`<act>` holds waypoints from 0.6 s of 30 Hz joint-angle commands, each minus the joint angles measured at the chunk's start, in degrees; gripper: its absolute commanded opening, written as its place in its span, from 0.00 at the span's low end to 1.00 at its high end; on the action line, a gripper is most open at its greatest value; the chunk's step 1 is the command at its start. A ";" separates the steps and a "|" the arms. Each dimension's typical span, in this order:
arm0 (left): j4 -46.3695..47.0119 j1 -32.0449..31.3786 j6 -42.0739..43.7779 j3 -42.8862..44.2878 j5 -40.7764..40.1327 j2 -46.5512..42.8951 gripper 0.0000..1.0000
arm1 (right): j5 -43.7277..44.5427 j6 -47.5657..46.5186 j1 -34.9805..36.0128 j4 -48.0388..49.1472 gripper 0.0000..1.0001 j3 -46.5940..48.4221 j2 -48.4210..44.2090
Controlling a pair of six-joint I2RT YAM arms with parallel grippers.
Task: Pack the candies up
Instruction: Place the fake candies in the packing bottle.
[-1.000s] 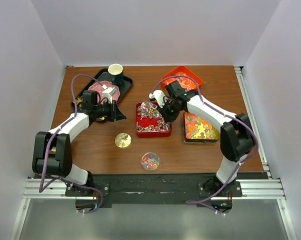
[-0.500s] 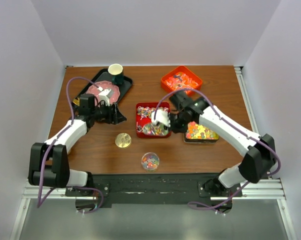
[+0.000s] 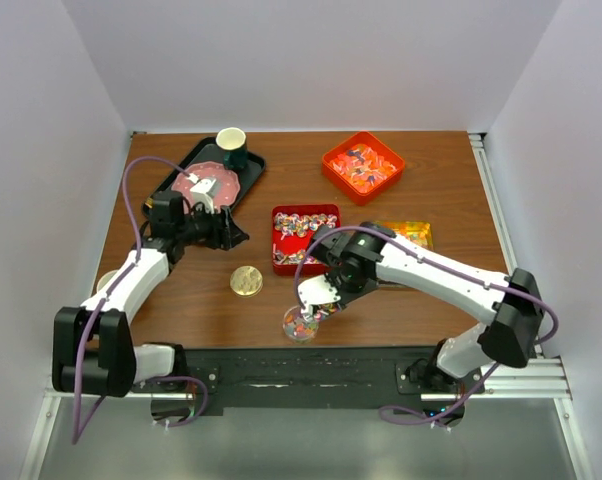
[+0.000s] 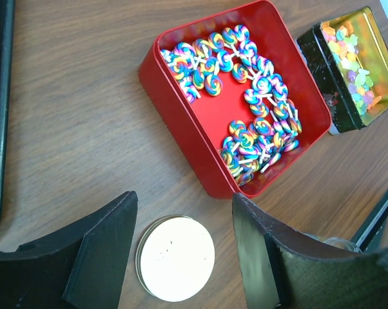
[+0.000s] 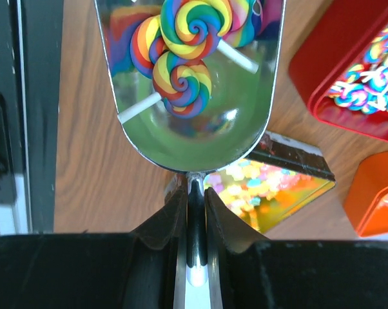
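Note:
Rainbow swirl lollipop candies (image 4: 245, 96) fill a red box (image 3: 306, 238) at the table's middle. An orange box (image 3: 362, 165) of wrapped candies stands at the back right. A gold tin (image 3: 411, 233) of jelly pieces, also in the left wrist view (image 4: 352, 61), is right of the red box. My right gripper (image 5: 194, 193) is shut on the handle of a silver scoop (image 5: 191, 122) holding a few lollipops (image 5: 189, 26). In the top view it (image 3: 326, 295) hovers by a small clear jar (image 3: 300, 322). My left gripper (image 4: 184, 206) is open above the gold lid (image 4: 176, 257).
A black tray (image 3: 176, 180) at the back left carries a pink plate (image 3: 226, 185) and a paper cup (image 3: 231, 146). The gold lid (image 3: 246, 280) lies left of the red box. The jar stands close to the table's front edge.
My right arm has swung from the red box toward the front edge, carrying the scoop with lollipops to the clear jar. My left arm has drawn back slightly to the left.

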 commanded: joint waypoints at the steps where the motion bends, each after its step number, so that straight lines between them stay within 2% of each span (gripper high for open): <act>1: 2.25 0.60 -0.31 -0.72 -0.57 -2.68 0.65 | 8.67 1.39 2.29 -4.50 0.00 4.75 3.66; 8: 2.52 0.95 -1.01 -1.07 -0.65 -3.56 0.65 | 14.39 6.05 6.67 -8.98 0.00 9.76 10.17; 18: 3.13 1.04 -1.89 -1.07 -0.30 -3.30 0.65 | 24.23 7.02 13.54 -13.11 0.00 9.24 11.41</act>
